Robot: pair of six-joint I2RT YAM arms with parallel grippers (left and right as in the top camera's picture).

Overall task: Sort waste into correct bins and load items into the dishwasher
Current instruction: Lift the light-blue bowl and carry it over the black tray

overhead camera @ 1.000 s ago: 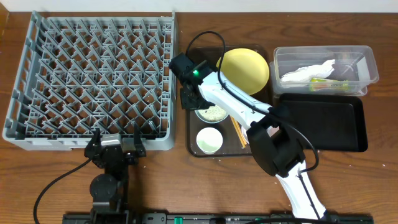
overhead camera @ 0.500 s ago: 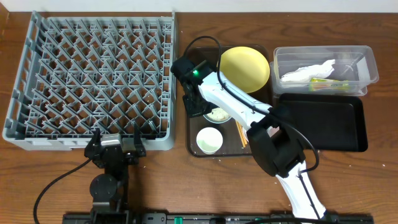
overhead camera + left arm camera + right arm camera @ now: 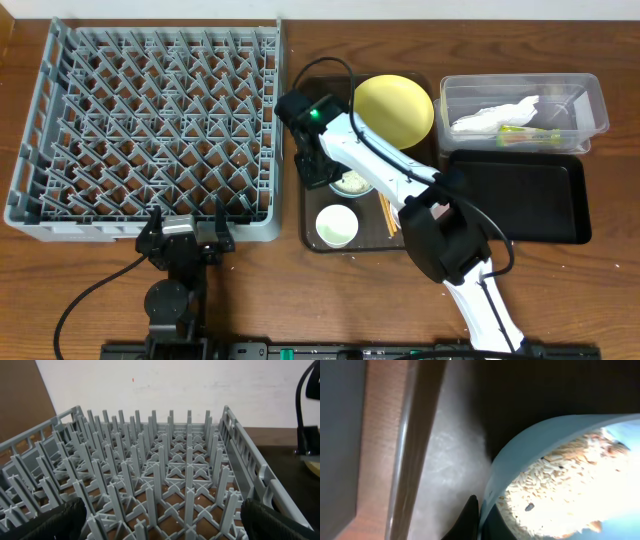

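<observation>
Your right gripper is low at the left rim of the light blue round bowl. This bowl stands on the dark brown serving tray, just right of the large grey plastic dish rack. One dark finger touches the bowl's outer wall, but I cannot tell whether the jaws pinch the rim. Beige rice-like scraps lie inside the bowl. Your left gripper hangs at the near edge of the rack, jaws wide apart, holding nothing. The crumpled white paper napkin lies in the clear rectangular plastic tub, far right.
</observation>
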